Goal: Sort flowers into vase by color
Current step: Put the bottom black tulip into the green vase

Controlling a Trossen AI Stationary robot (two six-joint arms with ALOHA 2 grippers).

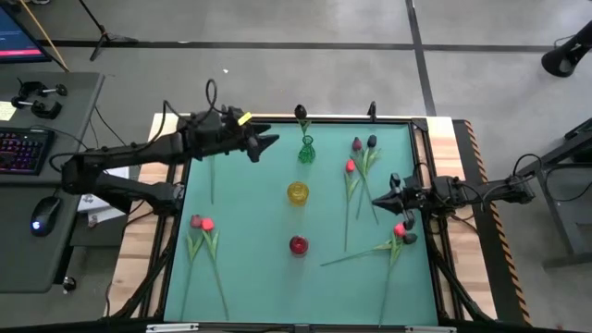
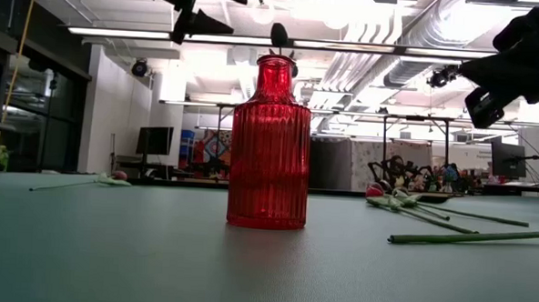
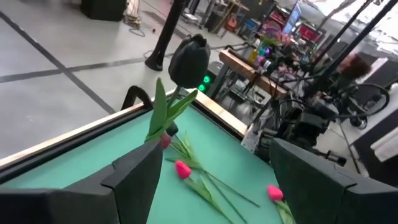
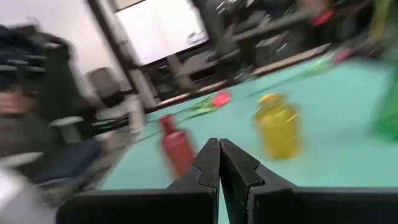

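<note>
High view is showing the left gripper (image 1: 268,143) hovering with its fingers spread and holding nothing, near the far edge of the bench (image 1: 250,277). Just off its fingertips, the green vase (image 1: 306,150) is standing with a near-black tulip (image 1: 301,112) in it; the left wrist view is showing that dark head (image 3: 188,61) between the spread fingers (image 3: 134,180), farther off. Beyond the green vase, the yellow vase (image 1: 297,192) and red vase (image 1: 298,245) are standing in a line toward the near edge. Two red tulips (image 1: 202,223) are lying on the bench below the left arm.

The right gripper (image 1: 380,199) is hanging with fingers pressed together, empty, pointing toward the yellow vase. More tulips (image 1: 356,166) are lying around it, some (image 1: 400,230) just beside its wrist.
</note>
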